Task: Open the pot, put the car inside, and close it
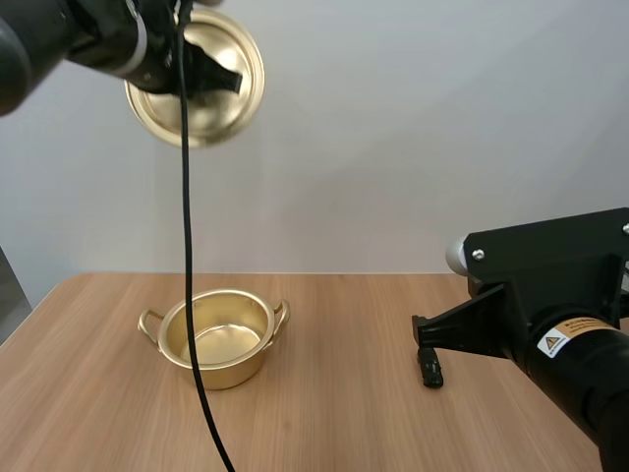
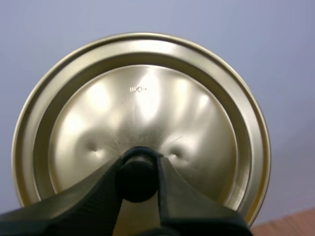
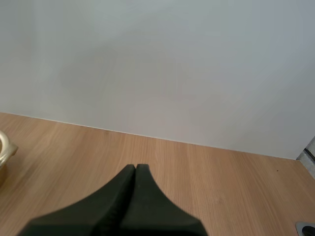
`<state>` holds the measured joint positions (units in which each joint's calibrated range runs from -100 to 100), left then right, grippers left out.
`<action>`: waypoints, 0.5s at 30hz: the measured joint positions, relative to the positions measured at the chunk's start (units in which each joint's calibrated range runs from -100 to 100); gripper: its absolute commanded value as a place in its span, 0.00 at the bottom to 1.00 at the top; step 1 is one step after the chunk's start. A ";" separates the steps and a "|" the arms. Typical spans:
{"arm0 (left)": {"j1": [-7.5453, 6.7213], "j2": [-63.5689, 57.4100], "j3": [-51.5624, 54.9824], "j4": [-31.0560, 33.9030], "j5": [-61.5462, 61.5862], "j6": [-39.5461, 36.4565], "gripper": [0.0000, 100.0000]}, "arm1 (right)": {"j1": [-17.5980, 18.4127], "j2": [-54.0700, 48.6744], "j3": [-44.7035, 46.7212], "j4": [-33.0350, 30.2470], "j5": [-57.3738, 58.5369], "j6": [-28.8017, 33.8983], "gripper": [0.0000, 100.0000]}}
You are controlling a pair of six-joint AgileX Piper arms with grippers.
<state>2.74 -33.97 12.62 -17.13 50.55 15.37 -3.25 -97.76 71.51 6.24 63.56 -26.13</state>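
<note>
From above, my left pincer (image 1: 221,79) holds the lid (image 1: 211,120) well above the open pot (image 1: 218,344) on the tabletop (image 1: 344,413); at my left wrist, its tips pinch the black knob (image 2: 138,179), probably the surest hold on light, slippery metal; at my right wrist, the right pincer (image 3: 135,167) is closed, empty.

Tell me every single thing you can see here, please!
pot: one, gold, standing open on the table, nothing inside it.
lid: one, gold, held high in the air, off the pot.
knob: one, black, in the middle of the lid.
small thing: one, black, on the table to the right of the pot; too small to tell what it is.
table: one, light wood, under the pot.
left gripper: one, black, pinching the lid's knob.
right gripper: one, black, fingers shut on nothing, over the table to the right of the pot.
</note>
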 measured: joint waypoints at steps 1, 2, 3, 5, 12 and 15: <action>0.00 -1.03 -1.82 -0.10 -1.83 0.00 0.00 | 0.00 0.00 0.00 0.00 0.00 0.00 0.00; 0.00 -2.32 -3.51 -0.49 -4.11 0.00 0.00 | 0.00 0.00 0.00 0.00 0.00 0.00 0.00; 0.00 -3.65 -5.02 -1.23 -6.31 0.00 0.00 | 0.00 0.00 0.00 0.00 0.00 0.00 0.00; 0.00 -6.22 -7.33 -2.43 -10.56 0.00 0.00 | 0.00 0.00 0.00 0.00 0.00 0.00 0.00; 0.00 -12.67 -13.01 -5.24 -21.07 -0.30 0.00 | 0.00 0.56 0.00 0.00 0.00 0.00 0.00; 0.00 -15.14 -15.35 -6.41 -20.47 -0.29 0.00 | 0.00 0.91 0.00 0.00 -0.20 0.00 0.00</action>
<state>2.74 -49.11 -2.73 -23.54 30.07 15.08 -3.25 -96.85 71.51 6.24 63.36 -26.13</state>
